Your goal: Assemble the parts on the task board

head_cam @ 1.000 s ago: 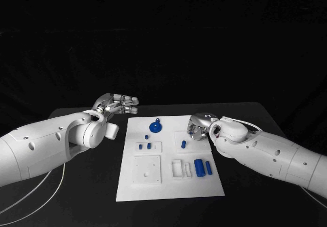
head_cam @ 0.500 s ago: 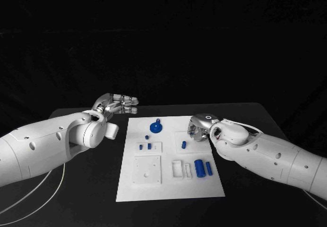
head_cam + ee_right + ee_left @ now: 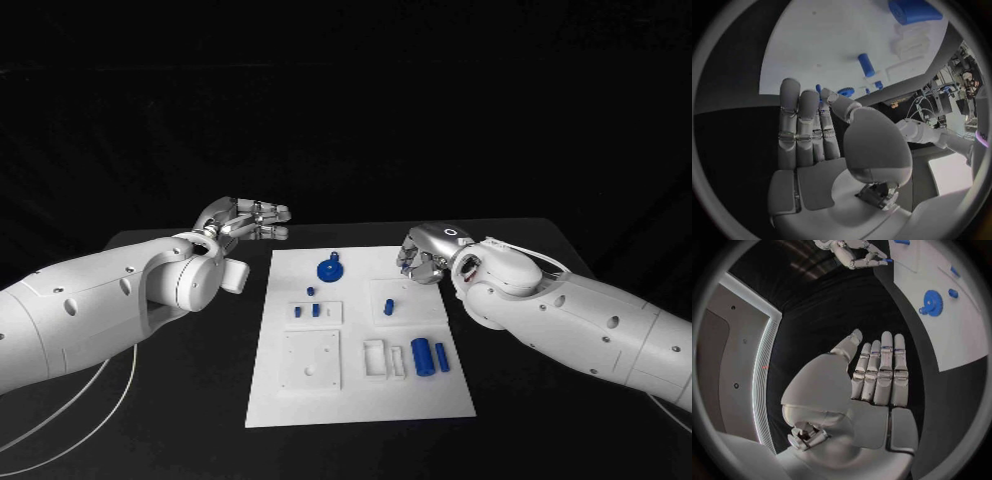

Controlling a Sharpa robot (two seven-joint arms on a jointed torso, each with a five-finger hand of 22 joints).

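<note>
We see the left hand (image 3: 248, 219) spread, empty, left of the task board (image 3: 361, 400) | right hand (image 3: 423, 255) pinching a small blue part (image 3: 402, 270) over the board's right edge

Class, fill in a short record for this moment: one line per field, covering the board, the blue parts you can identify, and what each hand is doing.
Board: white task board in the middle of the black table
Far part: blue gear on the board's far end
Near part: blue cylinder lying near the board's right edge
Left hand: left hand off the board's far left corner, fingers extended, holding nothing
Right hand: right hand above the board's far right edge; pinching a small blue part
</note>
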